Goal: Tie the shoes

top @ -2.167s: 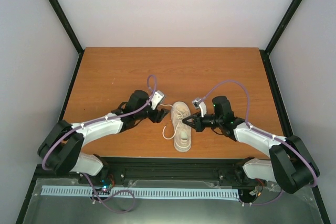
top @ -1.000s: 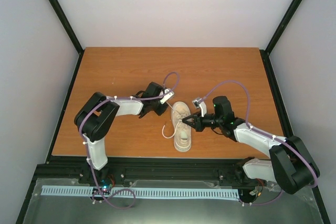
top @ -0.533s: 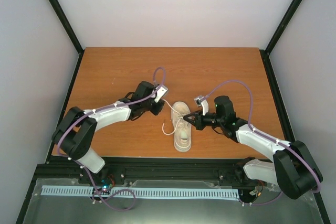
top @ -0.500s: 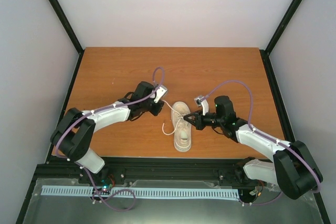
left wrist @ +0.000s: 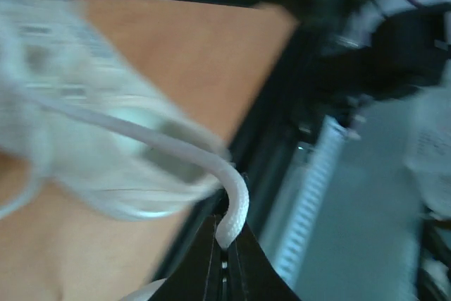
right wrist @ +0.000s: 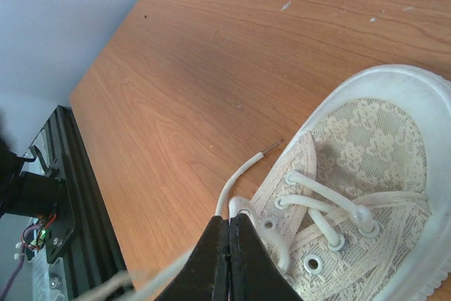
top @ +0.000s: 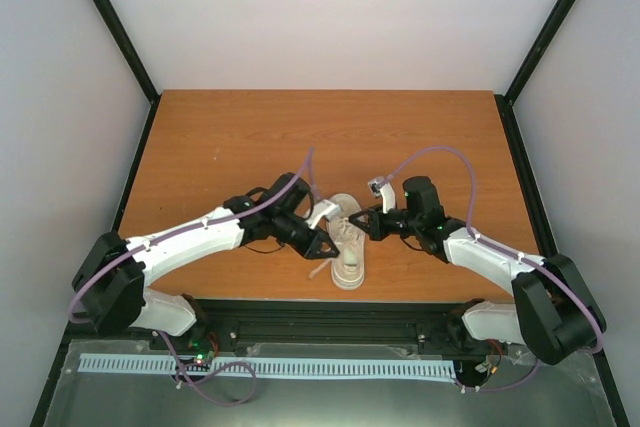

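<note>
The cream lace-patterned shoe (top: 350,265) lies near the table's front edge with its toe pointing away from me; it also fills the right of the right wrist view (right wrist: 366,146) and is a blur in the left wrist view (left wrist: 77,118). My left gripper (top: 324,246) is at the shoe's left side, shut on a white lace (left wrist: 236,199) that curves up out of its tips (left wrist: 224,236). My right gripper (top: 353,219) is over the lacing, shut on a lace loop (right wrist: 243,206) by the top eyelets. A free lace end (right wrist: 271,147) rests on the wood.
The shoe sits on a brown wooden table (top: 250,137) inside pale walls. A black rail (top: 330,312) runs along the front edge, with a pale blue toothed strip (top: 260,367) below it. Purple cables loop over both arms.
My left gripper has swung from the shoe's far left down to its near left side, pulling its lace along. The right gripper has shifted slightly away and left, still pinching its lace.
</note>
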Robot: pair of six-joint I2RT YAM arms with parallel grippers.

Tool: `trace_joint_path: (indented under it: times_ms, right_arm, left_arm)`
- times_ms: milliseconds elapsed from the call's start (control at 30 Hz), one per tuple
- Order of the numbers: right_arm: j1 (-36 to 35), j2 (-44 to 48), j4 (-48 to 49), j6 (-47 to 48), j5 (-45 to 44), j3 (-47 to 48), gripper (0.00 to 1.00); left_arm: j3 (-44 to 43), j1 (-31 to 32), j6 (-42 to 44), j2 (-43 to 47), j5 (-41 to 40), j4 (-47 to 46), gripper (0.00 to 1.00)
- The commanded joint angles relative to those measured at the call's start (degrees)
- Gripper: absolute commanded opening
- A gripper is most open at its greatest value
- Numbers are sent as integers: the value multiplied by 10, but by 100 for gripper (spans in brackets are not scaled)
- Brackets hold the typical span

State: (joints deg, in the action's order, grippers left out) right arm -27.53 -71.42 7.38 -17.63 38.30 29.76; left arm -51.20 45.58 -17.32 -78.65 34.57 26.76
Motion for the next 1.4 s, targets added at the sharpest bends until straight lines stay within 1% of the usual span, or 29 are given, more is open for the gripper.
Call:
trace_joint_path:
  times_ms: [0, 100, 167, 200, 233, 300, 333, 400, 500, 633, 700, 833, 933, 1000, 1100, 1167, 1367]
  right_arm:
    - [-3, -11, 20, -2, 0, 16, 3]
    - [-3, -10, 20, -2, -2, 15, 3]
    - [-3, -7, 21, -4, -5, 12, 3]
    - [-3, -6, 22, -5, -5, 12, 3]
    - [-3, -4, 23, -7, -8, 9, 3]
    - [-3, -2, 24, -10, -13, 7, 3]
    - [-3, -1, 24, -11, -14, 6, 3]
    - [-3, 0, 25, -12, -14, 5, 3]
    - [-3, -1, 25, -10, -6, 7, 3]
    - [-3, 3, 35, -9, 20, 2, 3]
    - [-3, 8, 45, -10, 42, -4, 3]
    - [-3, 22, 59, -15, 73, -14, 3]
    - [-3, 31, 57, -11, 88, -19, 3]
    - [-3, 33, 55, -9, 98, -19, 3]
    - [-3, 28, 46, -3, 108, -17, 3]
    - [-3, 25, 43, -2, 111, -16, 3]
    - [-3, 22, 45, -4, 113, -15, 3]
  left_arm:
    - [-60, 68, -103, -23, 148, -60, 3]
    - [-91, 98, -132, -61, 165, -119, 14]
    - [-105, 106, -147, -87, 158, -145, 25]
    - [-100, 107, -161, -93, 151, -168, 38]
    - [-93, 107, -168, -95, 144, -183, 49]
    - [-89, 106, -151, -95, 109, -165, 57]
    - [-89, 105, -133, -90, 88, -147, 58]
    - [-78, 98, -100, -73, 46, -120, 60]
    - [-43, 62, -72, -30, 12, -114, 62]
    - [14, -1, -28, 28, -14, -155, 63]
    - [37, -25, 8, 38, -13, -191, 61]
    - [74, -66, 69, 17, 29, -283, 58]
    - [81, -85, 114, -16, 55, -324, 57]
    - [75, -86, 145, -41, 74, -333, 57]
    - [57, -86, 163, -78, 103, -338, 56]
    - [50, -86, 172, -94, 106, -338, 56]
    - [40, -86, 174, -122, 130, -337, 49]
